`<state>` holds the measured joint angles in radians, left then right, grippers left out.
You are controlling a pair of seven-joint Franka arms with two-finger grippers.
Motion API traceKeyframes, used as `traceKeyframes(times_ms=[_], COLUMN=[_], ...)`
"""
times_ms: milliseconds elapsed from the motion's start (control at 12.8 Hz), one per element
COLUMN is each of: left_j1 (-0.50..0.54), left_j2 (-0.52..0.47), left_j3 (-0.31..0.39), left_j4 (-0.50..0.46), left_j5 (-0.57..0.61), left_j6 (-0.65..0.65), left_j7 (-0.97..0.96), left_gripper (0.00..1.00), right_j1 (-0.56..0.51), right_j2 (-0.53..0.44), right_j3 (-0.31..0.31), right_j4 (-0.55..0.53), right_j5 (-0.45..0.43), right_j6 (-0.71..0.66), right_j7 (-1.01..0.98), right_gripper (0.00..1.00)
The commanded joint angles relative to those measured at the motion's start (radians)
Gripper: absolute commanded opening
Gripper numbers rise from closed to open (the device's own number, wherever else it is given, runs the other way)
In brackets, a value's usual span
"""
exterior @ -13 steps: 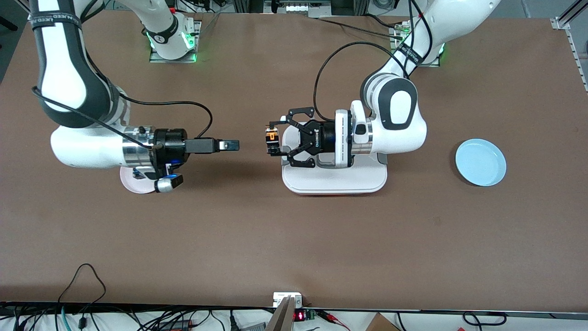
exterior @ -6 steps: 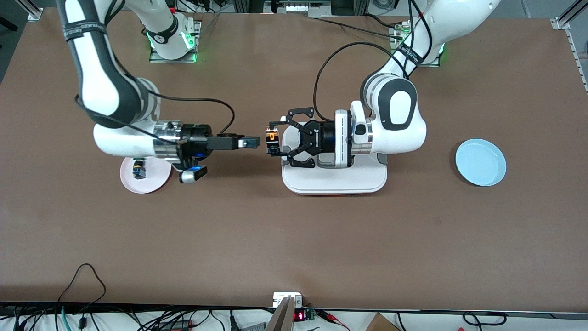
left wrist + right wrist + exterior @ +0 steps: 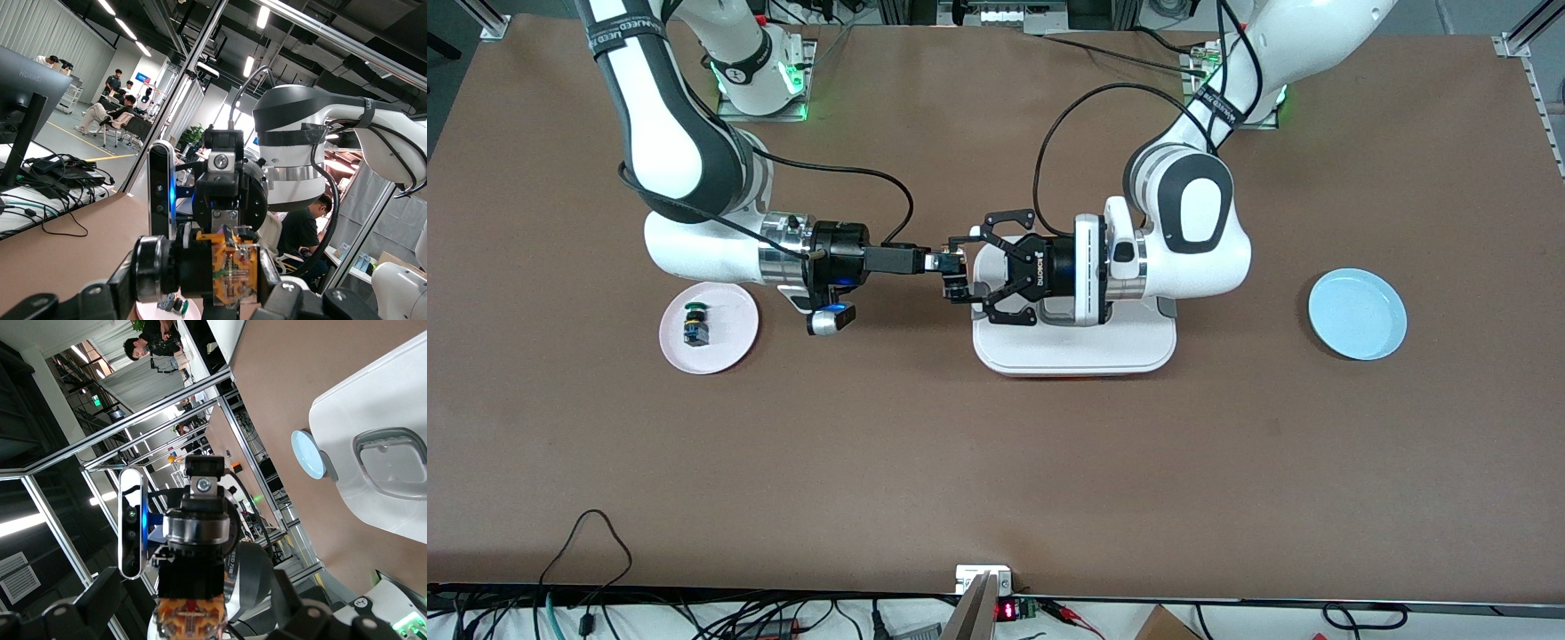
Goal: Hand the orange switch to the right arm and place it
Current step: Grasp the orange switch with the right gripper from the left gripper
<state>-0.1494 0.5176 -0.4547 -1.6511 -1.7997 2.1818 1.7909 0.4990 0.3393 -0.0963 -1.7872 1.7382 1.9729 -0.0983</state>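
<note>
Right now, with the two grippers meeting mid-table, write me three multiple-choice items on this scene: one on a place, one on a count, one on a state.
1. The small green-capped black switch lies:
A. on the round pink plate
B. on the round light-blue plate
C. on the white rectangular tray

2. Round plates on the brown table:
A. one
B. two
C. three

3. The tiny black push-button switch with the orange cap is:
A. lying on the tray
B. clamped in the left gripper
C. resting in the blue plate

Answers:
1 A: the front view shows it on the pink plate, toward the right arm's end.
2 B: one pink and one light blue.
3 B: the left wrist view shows it between shut fingers, with the open right gripper arriving at it above the tray's edge.
</note>
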Motion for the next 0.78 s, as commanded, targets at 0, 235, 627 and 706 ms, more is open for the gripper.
traceKeyframes(times_ms=[0, 235, 627, 706], left_j1=[-0.007, -0.006, -0.006, -0.004], left_j2=[0.002, 0.002, 0.001, 0.001], left_j3=[-0.001, -0.001, -0.001, -0.001], left_j4=[0.008, 0.01, 0.011, 0.011], left_j5=[-0.029, -0.029, -0.024, -0.024], left_j6=[0.007, 0.007, 0.007, 0.006], left_j7=[0.03, 0.03, 0.027, 0.024], left_gripper=[0.25, 0.25, 0.25, 0.32], right_j1=[0.001, 0.001, 0.001, 0.001], right_j2=[-0.034, -0.033, -0.033, -0.034], right_j3=[0.007, 0.007, 0.007, 0.007], right_j4=[-0.04, -0.044, -0.044, -0.044], right_j5=[0.024, 0.027, 0.041, 0.043], right_j6=[0.015, 0.015, 0.014, 0.014], right_j7=[-0.02, -0.02, -0.02, -0.02], right_gripper=[0.86, 0.64, 0.25, 0.18])
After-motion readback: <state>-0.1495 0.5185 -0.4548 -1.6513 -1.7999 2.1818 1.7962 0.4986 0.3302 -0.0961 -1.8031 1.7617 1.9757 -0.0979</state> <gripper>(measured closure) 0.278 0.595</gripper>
